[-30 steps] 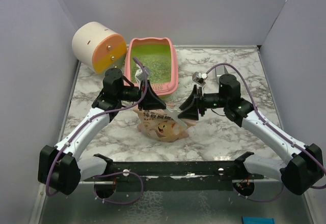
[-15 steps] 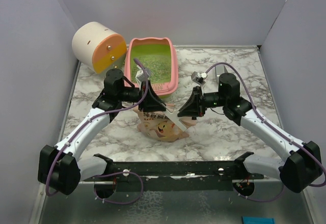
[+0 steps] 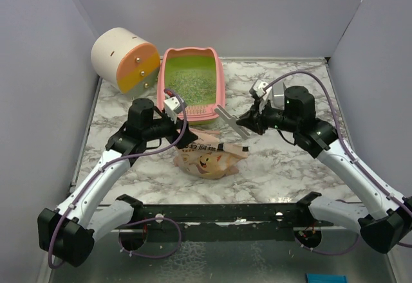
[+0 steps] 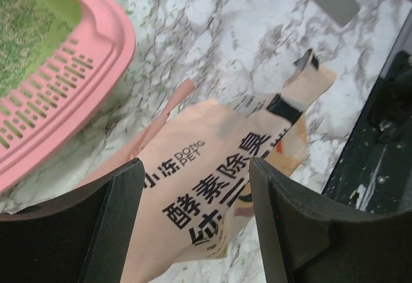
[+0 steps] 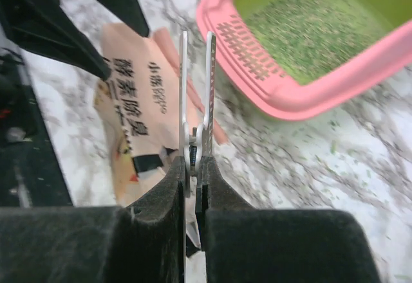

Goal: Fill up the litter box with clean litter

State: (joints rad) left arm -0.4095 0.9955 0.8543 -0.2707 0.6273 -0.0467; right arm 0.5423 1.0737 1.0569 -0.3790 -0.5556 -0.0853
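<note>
The pink litter box (image 3: 221, 85) stands at the back left of centre, with greenish-grey clean litter (image 3: 190, 82) spread over its lime-green floor. Its slotted ledge (image 4: 61, 87) faces me, and the litter (image 5: 315, 32) also shows in the right wrist view. A tan printed pouch (image 3: 209, 157) stands bulging on the marble just in front of the box. My left gripper (image 3: 185, 139) hangs open over the pouch (image 4: 212, 186) without touching it. To the right of the box, my right gripper (image 3: 251, 121) is shut on a grey metal spring tool (image 3: 230, 120) with two thin blades (image 5: 208, 83).
A cream-and-orange cylinder (image 3: 124, 59) rests at the back left beside the litter box. A black rail (image 3: 225, 212) crosses the near edge between the arm bases. Grey walls close in the marble table (image 3: 302, 161) on three sides. Stray granules dot the marble near the box.
My left gripper opened and moved lower; the pouch kept much the same shape. My right gripper shut on the metal tool and carried it up and right, off the pouch.
</note>
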